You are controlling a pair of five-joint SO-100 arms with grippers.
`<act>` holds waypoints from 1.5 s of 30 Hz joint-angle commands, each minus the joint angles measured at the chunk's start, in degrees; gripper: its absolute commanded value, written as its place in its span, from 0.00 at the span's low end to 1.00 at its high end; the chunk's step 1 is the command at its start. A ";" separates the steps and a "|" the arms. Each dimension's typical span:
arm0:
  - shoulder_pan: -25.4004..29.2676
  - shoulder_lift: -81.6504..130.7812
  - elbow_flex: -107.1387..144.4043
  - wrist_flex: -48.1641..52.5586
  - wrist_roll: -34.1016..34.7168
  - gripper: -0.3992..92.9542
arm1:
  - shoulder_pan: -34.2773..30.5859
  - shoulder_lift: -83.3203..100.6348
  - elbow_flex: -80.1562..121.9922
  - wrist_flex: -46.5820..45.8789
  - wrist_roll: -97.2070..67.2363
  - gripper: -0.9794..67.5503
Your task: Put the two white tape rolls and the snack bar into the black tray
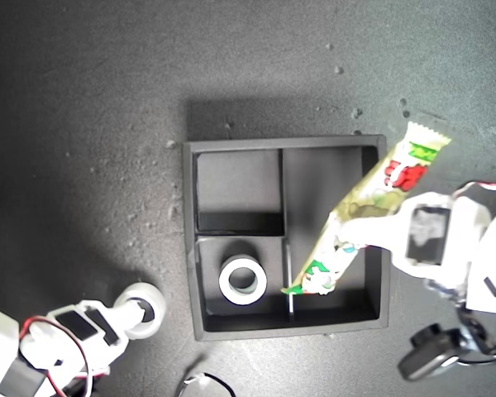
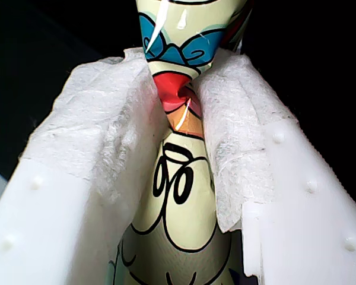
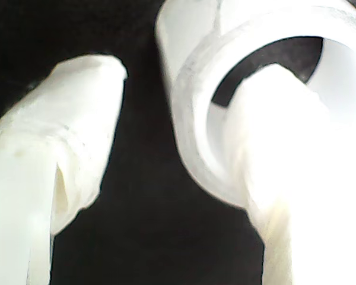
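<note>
My first gripper [image 1: 365,225] is clamped on the snack bar [image 1: 360,215], holding it slanted over the long compartment of the black tray [image 1: 197,248], low end near the divider. My second gripper [image 1: 142,313] stands wide, one finger through the loose tape roll [image 1: 143,308] outside the tray; the other tape roll [image 1: 242,279] already lies inside. I judge the bar should be lowered, levelled and released, then the loose roll gripped.
</note>
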 commanded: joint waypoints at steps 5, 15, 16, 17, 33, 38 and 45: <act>-1.58 0.79 1.85 -2.29 -1.05 0.03 | -0.18 0.00 -0.79 1.23 0.88 0.01; -8.96 11.51 -3.69 8.09 8.35 0.00 | -0.44 0.00 2.81 3.78 2.81 0.28; -10.37 12.22 -7.65 12.30 10.55 0.00 | -0.62 0.00 2.46 4.66 2.81 0.35; -12.13 12.30 -12.39 16.87 13.01 0.00 | -0.70 0.00 2.02 5.71 3.08 0.41; -32.70 -43.24 -97.29 49.57 38.06 0.01 | 1.23 1.32 -31.99 48.43 46.76 0.01; -33.13 -48.16 -95.54 49.66 36.04 0.01 | 0.09 12.92 -24.52 48.16 59.15 0.01; -31.99 -49.22 -89.74 49.66 32.61 0.05 | 3.08 45.09 16.61 27.77 59.85 0.01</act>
